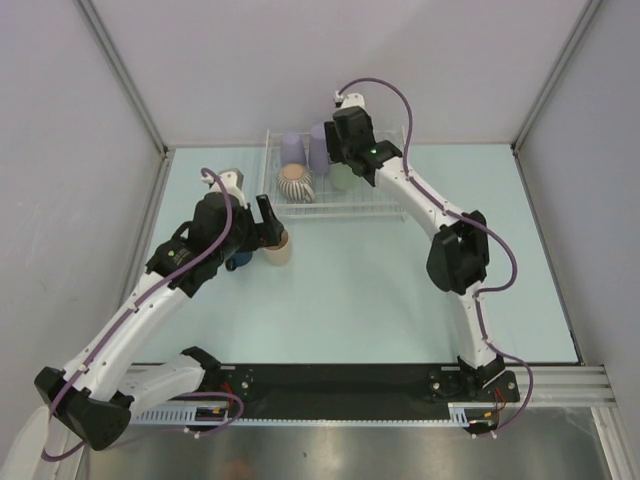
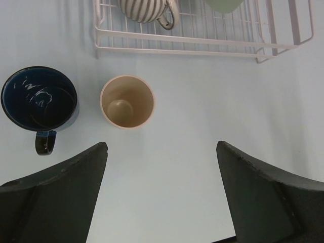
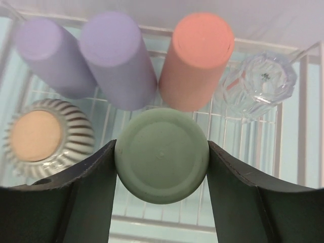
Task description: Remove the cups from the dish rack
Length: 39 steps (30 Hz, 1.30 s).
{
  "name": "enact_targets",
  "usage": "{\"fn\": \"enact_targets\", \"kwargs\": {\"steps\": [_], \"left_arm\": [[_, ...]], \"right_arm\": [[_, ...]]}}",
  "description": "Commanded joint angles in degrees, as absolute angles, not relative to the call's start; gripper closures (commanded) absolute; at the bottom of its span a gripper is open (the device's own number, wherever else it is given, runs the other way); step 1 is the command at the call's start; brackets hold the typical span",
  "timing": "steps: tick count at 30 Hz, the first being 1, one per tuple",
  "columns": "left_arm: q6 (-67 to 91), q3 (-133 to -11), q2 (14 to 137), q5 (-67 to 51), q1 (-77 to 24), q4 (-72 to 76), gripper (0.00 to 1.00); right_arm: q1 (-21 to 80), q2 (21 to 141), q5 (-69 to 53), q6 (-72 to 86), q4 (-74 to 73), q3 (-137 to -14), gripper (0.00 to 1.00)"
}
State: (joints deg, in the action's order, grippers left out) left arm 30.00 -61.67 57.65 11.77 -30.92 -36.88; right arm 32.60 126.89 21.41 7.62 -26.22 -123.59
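A: So, is the right gripper [image 3: 162, 151] clamped on the pale green cup [image 3: 161, 164], upturned inside the dish rack [image 3: 302, 116]?
B: Yes. A crooked lift could topple the salmon cup [image 3: 200, 61] deeper in the rack. The left gripper [image 2: 162, 146] hangs wide and empty before the rack.

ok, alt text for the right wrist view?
The right gripper closes on both sides of an upside-down pale green cup in the dish rack. Behind it stand a lavender cup, a second lavender cup, a salmon pink cup and a clear glass, all bottom-up. A ribbed striped cup sits at left.
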Motion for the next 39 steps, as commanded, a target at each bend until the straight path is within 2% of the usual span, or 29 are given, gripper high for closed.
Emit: {"fn": "enact_targets", "kwargs": {"steps": [1, 5, 7, 12, 16, 22, 24, 25, 31, 39], "left_arm": [[32.4, -62.3, 57.2, 10.5, -31.4, -33.1, 0.05], [33.4, -62.8, 57.7, 9.5, -31.4, -32.0, 0.05], [34.1, -62.7, 57.5, 8.8, -31.3, -31.0, 0.05], [36.8, -60.9, 56.3, 5.6, -31.1, -26.9, 0.05], [39.7, -58.1, 54.8, 1.8, -30.9, -20.4, 0.04], [45.6, -53.8, 54.0, -3.6, -30.4, -10.4, 0.04], [48.4, -51.7, 53.7, -5.7, -30.4, -6.1, 0.04], [49.3, -51.0, 53.6, -6.6, -30.3, -4.6, 0.03], [56.0, -45.3, 53.3, -10.1, -30.1, 7.0, 0.02], [64.3, -39.4, 55.1, -13.7, -29.4, 23.9, 0.03]], "right_arm": [[33.2, 116.8, 22.4, 7.0, -26.5, -123.8, 1.0], [32.8, 111.9, 20.1, 11.2, -27.3, -117.3, 1.0], [31.5, 106.9, 15.3, 14.2, -25.6, -113.0, 1.0], [25.5, 93.4, -4.1, 27.6, -8.8, -89.2, 1.0], [20.8, 85.4, -14.2, 35.5, -0.5, -80.2, 1.0], [16.3, 79.5, -26.0, 45.9, 13.8, -69.3, 1.0], [13.6, 77.7, -30.2, 53.5, 23.0, -63.0, 1.0], [12.8, 77.3, -31.5, 59.4, 30.3, -60.8, 1.0], [8.6, 75.0, -34.6, 73.7, 52.4, -46.2, 1.0], [8.7, 75.3, -35.9, 87.3, 70.4, -34.4, 1.0]]}}
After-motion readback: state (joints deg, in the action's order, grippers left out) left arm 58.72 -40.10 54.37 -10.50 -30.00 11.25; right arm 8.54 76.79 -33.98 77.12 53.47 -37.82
